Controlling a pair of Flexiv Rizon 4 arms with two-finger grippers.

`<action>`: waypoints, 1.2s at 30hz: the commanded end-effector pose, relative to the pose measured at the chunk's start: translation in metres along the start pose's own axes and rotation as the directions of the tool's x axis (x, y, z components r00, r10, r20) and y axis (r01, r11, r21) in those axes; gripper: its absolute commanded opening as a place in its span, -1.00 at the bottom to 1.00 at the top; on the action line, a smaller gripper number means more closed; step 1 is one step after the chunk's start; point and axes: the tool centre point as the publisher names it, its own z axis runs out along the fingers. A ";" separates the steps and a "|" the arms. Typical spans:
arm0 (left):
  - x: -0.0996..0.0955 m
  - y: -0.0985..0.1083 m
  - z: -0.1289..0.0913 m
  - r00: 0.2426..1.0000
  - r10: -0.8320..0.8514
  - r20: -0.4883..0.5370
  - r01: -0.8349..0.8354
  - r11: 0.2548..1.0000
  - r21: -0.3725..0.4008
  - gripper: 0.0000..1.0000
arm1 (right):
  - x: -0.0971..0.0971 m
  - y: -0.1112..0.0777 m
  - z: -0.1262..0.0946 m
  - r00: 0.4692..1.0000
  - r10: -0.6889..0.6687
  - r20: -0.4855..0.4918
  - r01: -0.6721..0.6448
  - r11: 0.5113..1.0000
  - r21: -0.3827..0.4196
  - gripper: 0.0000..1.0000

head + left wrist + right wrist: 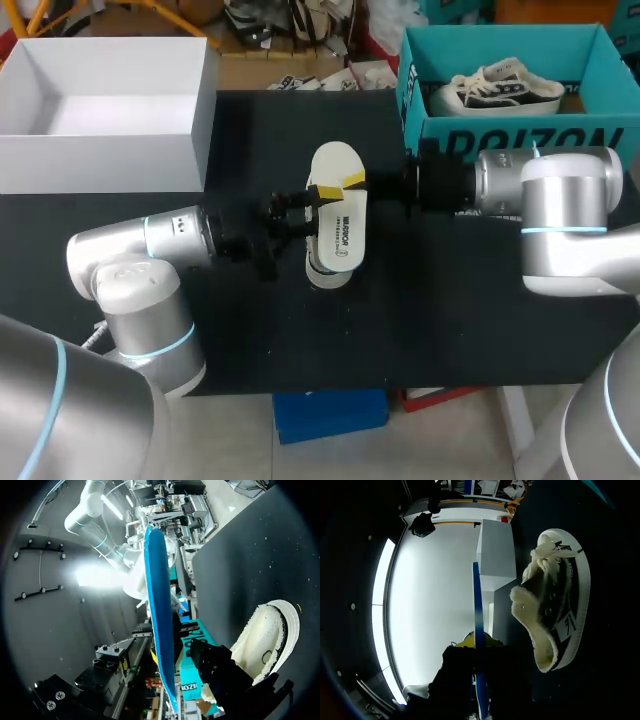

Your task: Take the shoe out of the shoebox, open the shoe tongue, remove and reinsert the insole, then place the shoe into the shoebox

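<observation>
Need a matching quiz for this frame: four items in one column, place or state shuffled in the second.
1 insole
2 white box
3 teal shoebox
4 fleece-lined shoe

A open, at the far left of the table
B lying on the table
C holds a second shoe
D held in the air, mid-table

Pairs: 1-D, 2-A, 3-C, 4-B

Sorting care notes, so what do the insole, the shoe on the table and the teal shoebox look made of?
The insole: thin foam-like sheet, matte blue on one face, white on the other.
The shoe: dark woven upper, likely canvas; fuzzy cream fleece-like lining; smooth white sole, probably rubber.
The teal shoebox: matte cardboard, judging by its flat, thin walls.
</observation>
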 end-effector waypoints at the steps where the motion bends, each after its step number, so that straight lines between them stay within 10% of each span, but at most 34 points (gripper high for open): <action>1: -0.001 -0.003 -0.001 1.000 0.007 -0.018 -0.007 1.000 -0.002 -0.22 | 0.000 0.000 0.000 1.000 0.000 0.001 0.000 1.000 0.000 -1.00; 4: 0.000 -0.002 -0.002 1.000 0.008 -0.021 -0.008 1.000 -0.009 -1.00 | 0.000 0.000 0.000 1.000 0.000 0.001 0.000 1.000 0.000 -1.00; 12: 0.000 -0.001 -0.002 0.999 0.011 -0.032 -0.011 1.000 -0.013 -1.00 | 0.000 0.000 0.000 1.000 0.000 0.001 0.000 1.000 0.000 -1.00; 13: 0.001 -0.002 -0.002 0.999 0.010 -0.042 -0.011 1.000 -0.012 -1.00 | 0.000 0.000 0.000 1.000 0.000 0.001 0.000 1.000 0.000 -0.78; 14: 0.001 -0.002 -0.001 0.999 0.015 -0.052 -0.016 1.000 -0.011 -1.00 | 0.000 0.000 0.000 1.000 0.003 0.007 -0.003 1.000 -0.002 1.00; 36: -0.022 -0.058 -0.035 0.899 -0.034 -0.436 0.097 0.988 0.124 -1.00 | 0.008 -0.038 -0.062 0.988 0.044 0.147 -0.016 0.982 -0.186 1.00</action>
